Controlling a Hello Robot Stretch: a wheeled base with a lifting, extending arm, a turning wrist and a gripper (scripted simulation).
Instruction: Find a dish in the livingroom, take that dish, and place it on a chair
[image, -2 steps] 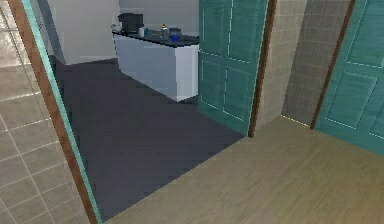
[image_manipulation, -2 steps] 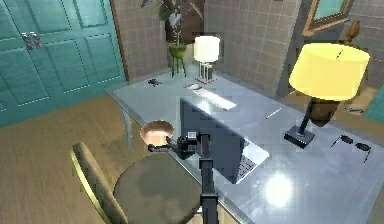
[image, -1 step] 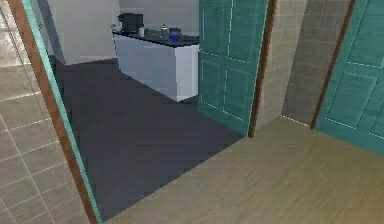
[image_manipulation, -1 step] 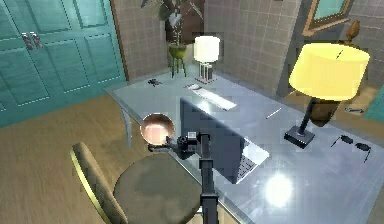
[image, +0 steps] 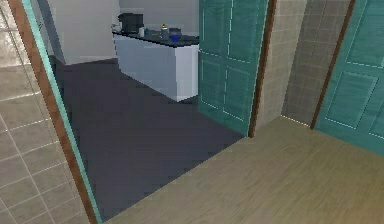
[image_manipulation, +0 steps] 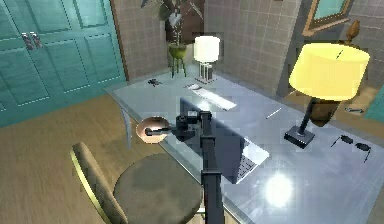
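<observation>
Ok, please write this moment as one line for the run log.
jaws: at round brown dish, hold unclear | dish: by grey glossy table edge | round-seated wooden chair: beside table

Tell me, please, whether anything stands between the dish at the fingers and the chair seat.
Nothing visible does: the dish shows at the fingers by the table edge, and the chair seat, nearer the arm side view's bottom, looks bare.
</observation>
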